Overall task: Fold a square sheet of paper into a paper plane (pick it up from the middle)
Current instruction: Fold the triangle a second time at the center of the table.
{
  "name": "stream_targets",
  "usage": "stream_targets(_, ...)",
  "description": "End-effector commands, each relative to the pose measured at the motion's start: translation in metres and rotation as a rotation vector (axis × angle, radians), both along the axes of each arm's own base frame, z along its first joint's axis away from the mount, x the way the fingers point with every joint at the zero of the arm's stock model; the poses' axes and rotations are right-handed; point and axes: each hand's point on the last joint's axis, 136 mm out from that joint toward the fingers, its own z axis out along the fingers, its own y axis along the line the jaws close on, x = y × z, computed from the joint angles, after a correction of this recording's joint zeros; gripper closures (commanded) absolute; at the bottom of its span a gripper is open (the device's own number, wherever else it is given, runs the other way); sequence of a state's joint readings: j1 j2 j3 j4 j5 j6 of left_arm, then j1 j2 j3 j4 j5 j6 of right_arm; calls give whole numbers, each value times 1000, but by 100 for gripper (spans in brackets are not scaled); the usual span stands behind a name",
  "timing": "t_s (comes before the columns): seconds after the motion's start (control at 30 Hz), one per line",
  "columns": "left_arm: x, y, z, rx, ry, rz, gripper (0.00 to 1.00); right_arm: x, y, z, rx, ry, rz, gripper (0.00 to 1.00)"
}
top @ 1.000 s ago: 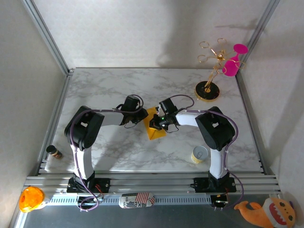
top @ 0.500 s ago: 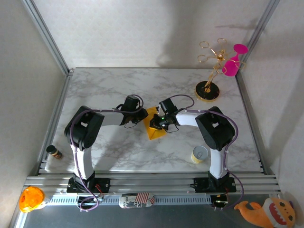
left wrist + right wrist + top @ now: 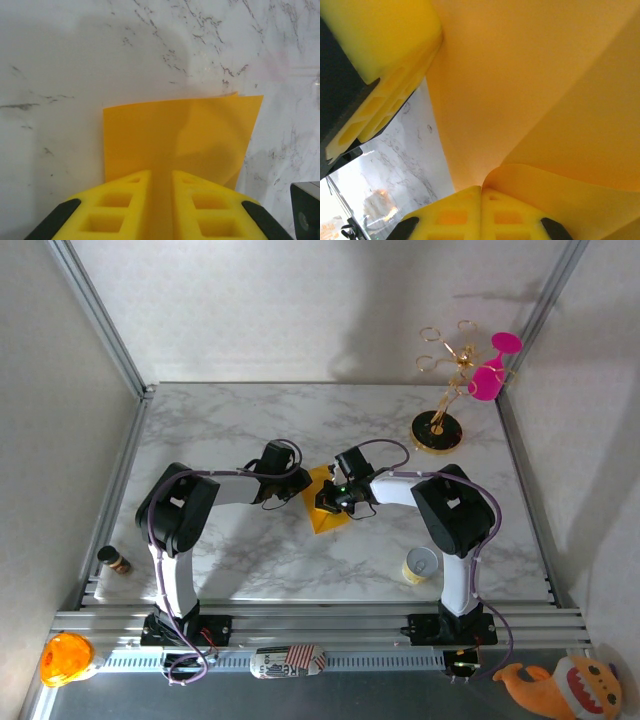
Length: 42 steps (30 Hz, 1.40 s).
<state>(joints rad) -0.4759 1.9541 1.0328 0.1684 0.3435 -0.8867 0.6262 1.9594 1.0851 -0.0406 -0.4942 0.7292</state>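
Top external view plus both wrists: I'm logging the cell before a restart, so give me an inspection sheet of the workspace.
Surface: marble table, no spills seen.
Job's things: square sheet of paper, partly folded, mid-table.
Clutter: tin can; gold stand with pink glasses; small bottle by left rail.
Grippers: left gripper slightly open at the paper, right gripper shut on it.
Cables: purple cables along arms, no snag seen.
Surroundings: orange toy, plush, both off-table.

We log: left gripper [image 3: 298,486] | right gripper [image 3: 330,502] | both meeting at square sheet of paper [image 3: 324,522] | marble table [image 3: 230,420] centre
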Motion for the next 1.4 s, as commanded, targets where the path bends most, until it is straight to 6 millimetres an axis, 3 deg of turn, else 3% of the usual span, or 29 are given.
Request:
stream_targets(0.0, -14, 12, -20, 50, 80, 10, 82, -6, -7, -11, -34, 31, -14, 97)
stream_targets(0.23, 8, 13, 22, 5, 3, 40, 77, -10, -8, -18, -46, 53, -10, 88)
stream_targets(0.43, 27, 45, 53, -23, -56, 148, 72, -10, -9, -19, -48, 56, -12, 75)
stream_targets(0.6, 22, 66, 64, -40, -73, 203, 68, -9, -9, -15, -44, 43, -14, 63)
stream_targets(0.8, 3, 65, 70, -53, -70, 188, 66, -10, -9, -16, -45, 43, -8, 60)
stream_targets(1.03, -28, 41, 59, -50, -23, 105, 71, -11, -20, -23, -110, 35, -19, 68)
stream_targets(1.27, -49, 1, 44, -81, 22, -2, 86, -16, -27, -32, -153, 55, -9, 93)
stream_targets(1.37, -57, -9, 29, -48, 55, -47, 91, -17, -29, -35, -173, 67, -10, 97)
